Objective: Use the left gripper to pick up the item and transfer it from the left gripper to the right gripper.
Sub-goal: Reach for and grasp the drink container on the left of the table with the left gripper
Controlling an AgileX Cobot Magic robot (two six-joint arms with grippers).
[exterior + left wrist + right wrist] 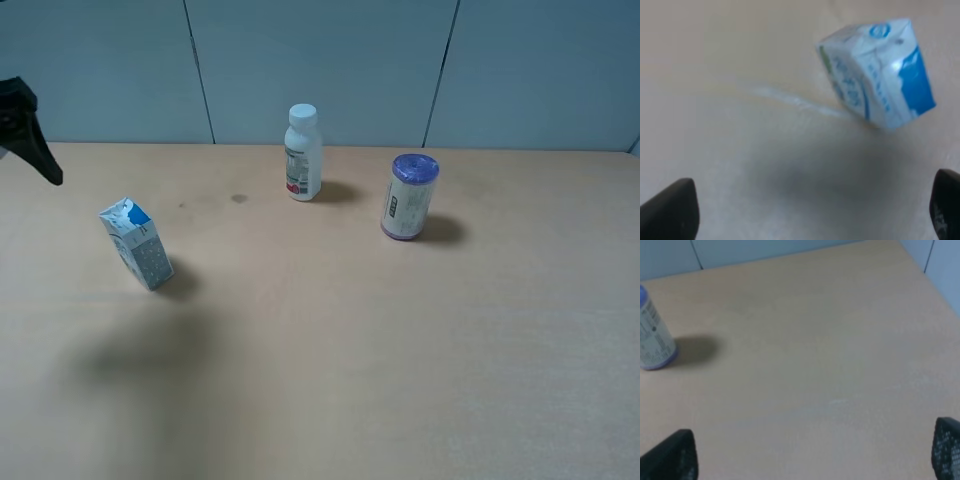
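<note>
The item [135, 243] stands alone on the table [400, 350], at 8 o'clock from the white bottle [303, 153], so there is room to grab it. The left gripper [815, 205] hangs near it, spread wide, holding nothing. The right gripper [815, 450] is wide too and empty, likely for its turn.

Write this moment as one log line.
before pickup | left gripper: open, empty, apart from carton | right gripper: open, empty | carton: on table

one carton [136, 243], one white bottle [303, 154], one purple-lidded can [408, 196], one table [400, 350].
</note>
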